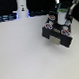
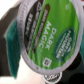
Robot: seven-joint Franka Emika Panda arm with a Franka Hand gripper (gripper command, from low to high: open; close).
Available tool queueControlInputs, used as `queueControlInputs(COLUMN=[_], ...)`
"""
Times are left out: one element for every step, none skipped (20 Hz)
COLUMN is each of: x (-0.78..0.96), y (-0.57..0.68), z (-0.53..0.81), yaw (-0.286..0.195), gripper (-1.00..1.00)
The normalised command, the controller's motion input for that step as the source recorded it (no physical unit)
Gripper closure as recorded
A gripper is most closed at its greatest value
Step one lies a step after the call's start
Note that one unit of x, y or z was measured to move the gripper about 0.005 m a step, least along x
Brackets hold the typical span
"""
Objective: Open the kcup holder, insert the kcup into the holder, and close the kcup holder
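The kcup (image 2: 50,37) fills the wrist view, its green and white foil top tilted and very close to the camera. In the exterior view my gripper (image 1: 61,15) hangs at the upper right with the kcup (image 1: 62,18) shut between its fingers. Directly below stands the black kcup holder (image 1: 57,31), its tray end (image 1: 60,42) drawn out toward the front. I hold the pod just above the holder's top. A teal finger pad (image 2: 10,39) shows beside the pod. What lies in the tray's slots is mostly hidden.
The holder stands on a white table (image 1: 23,53). A white upright object (image 1: 21,7) is at the back on the exterior view's left, before a dark background. A round dark rim (image 2: 50,78) shows under the pod in the wrist view.
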Motion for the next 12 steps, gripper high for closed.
queueControlInputs(x=[-0.39,-0.37,-0.37,-0.38,-0.39,-0.38,-0.44,-0.39,-0.37,-0.35,-0.39,-0.42], y=[0.41,0.41,0.39,0.39,0.38,0.37,0.38,0.35,0.30,0.25,0.25,0.27], z=[-0.01,0.00,-0.01,0.00,0.00,0.00,-0.03,-0.04,-0.03,-0.07,-0.07,-0.07], yaw=[0.111,0.103,0.103,0.103,0.103,0.102,0.110,0.108,0.109,0.112,0.109,0.106], gripper=[1.00,1.00,1.00,1.00,1.00,1.00,1.00,1.00,1.00,1.00,1.00,1.00])
